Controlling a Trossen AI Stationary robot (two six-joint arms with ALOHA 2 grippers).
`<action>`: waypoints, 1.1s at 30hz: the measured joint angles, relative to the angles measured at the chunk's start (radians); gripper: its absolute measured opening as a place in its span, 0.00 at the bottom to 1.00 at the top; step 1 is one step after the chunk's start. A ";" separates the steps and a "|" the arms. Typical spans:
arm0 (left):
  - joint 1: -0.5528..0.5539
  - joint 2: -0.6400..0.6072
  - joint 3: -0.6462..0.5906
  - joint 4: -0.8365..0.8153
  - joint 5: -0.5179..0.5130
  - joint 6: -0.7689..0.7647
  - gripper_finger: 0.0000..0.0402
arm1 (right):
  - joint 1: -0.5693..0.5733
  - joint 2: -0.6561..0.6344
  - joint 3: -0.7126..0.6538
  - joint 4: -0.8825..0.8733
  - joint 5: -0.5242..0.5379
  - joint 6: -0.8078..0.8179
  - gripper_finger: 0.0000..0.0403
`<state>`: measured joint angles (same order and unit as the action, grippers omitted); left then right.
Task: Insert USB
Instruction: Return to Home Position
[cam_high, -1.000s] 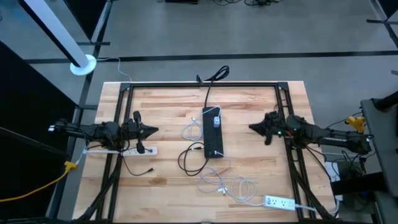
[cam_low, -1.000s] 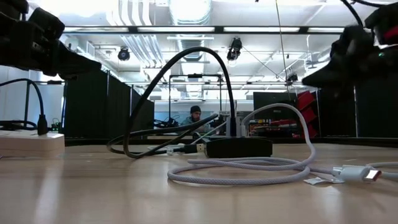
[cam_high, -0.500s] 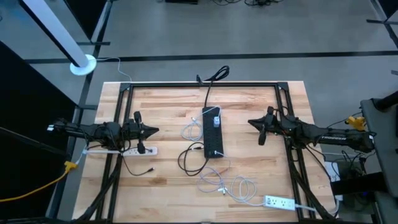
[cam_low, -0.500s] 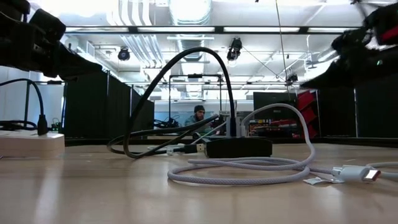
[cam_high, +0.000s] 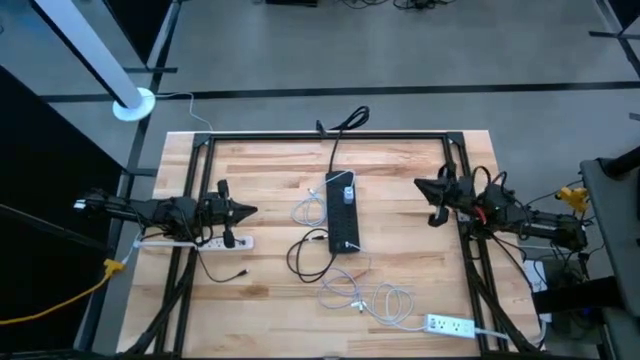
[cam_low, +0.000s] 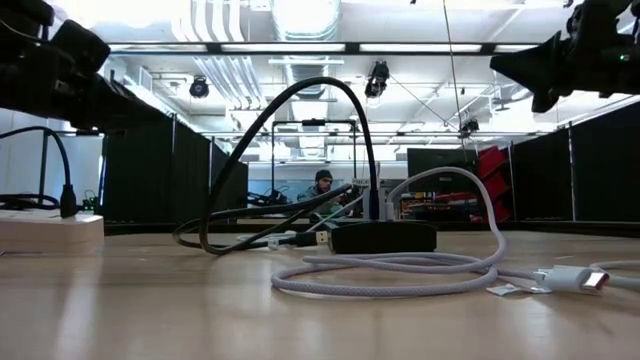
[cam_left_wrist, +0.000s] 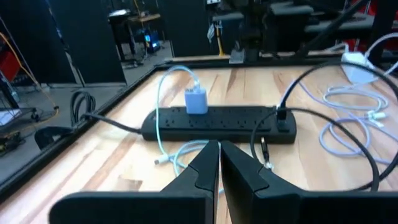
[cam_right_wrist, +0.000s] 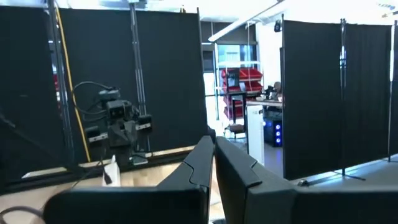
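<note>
We are holding the left end effector (cam_high: 248, 210) and right end effector (cam_high: 420, 184) above the counter (cam_high: 270, 160), both pinched closed. A power strip (cam_high: 342, 222) is lying between them.

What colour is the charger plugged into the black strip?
The charger is pale blue, clearest in the left wrist view.

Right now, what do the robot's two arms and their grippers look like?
The left arm and right arm are slim, jointed and black all over. Thin black cables loop along the right arm. The left gripper and right gripper each end in two matte dark fingers, wedge-shaped and tapering to narrow tips. No markings can be made out.
</note>
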<state>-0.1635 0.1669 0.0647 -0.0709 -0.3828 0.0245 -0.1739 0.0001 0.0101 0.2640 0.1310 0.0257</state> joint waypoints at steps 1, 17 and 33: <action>0.000 0.003 0.000 0.001 0.000 0.000 0.01 | 0.003 0.000 0.000 -0.005 0.000 0.000 0.01; 0.000 0.047 0.000 0.006 0.000 0.000 0.01 | -0.031 0.000 0.000 -0.028 0.000 0.000 0.01; 0.000 0.059 0.000 0.003 0.001 0.000 0.01 | -0.042 0.000 0.000 -0.028 0.000 0.000 0.01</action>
<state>-0.1635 0.2261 0.0647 -0.0684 -0.3821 0.0243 -0.2158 -0.0002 0.0101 0.2365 0.1314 0.0257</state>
